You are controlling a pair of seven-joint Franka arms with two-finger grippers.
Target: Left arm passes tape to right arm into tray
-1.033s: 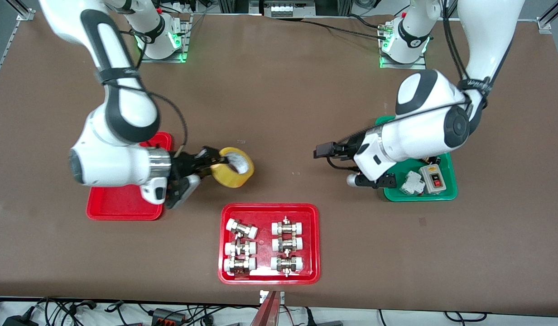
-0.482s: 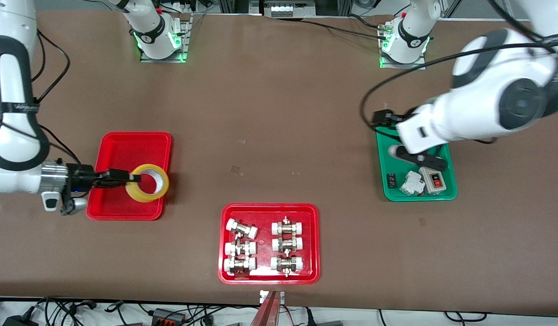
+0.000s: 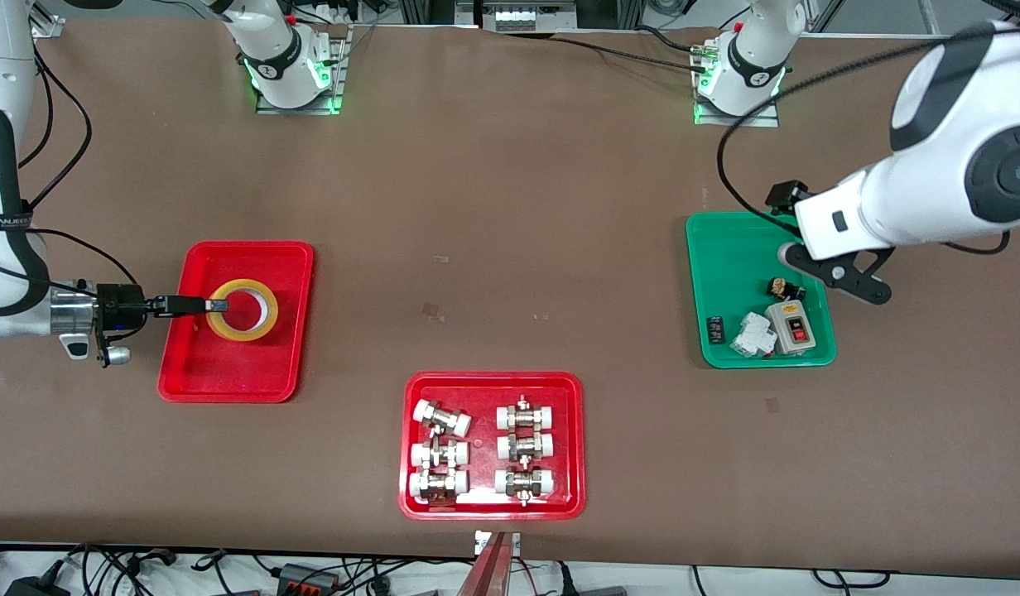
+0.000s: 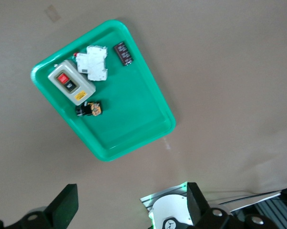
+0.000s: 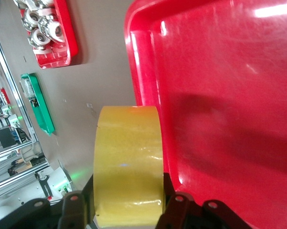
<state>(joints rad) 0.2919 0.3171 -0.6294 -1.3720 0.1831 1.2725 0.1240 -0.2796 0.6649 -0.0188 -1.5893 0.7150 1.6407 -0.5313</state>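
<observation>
Brown table (image 3: 510, 207), green tray (image 3: 725, 273), fittings tray (image 3: 493, 389)

Glossy red plastic tray (image 5: 220, 95) reflecting light; smooth, shiny yellowish tape (image 5: 128, 162); matt brown desk (image 3: 510, 207); glossy green plastic tray (image 4: 134, 124).

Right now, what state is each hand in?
Left hand: open, holding nothing, over the green tray.
Right hand: closed on the tape, over the red tray.
</observation>
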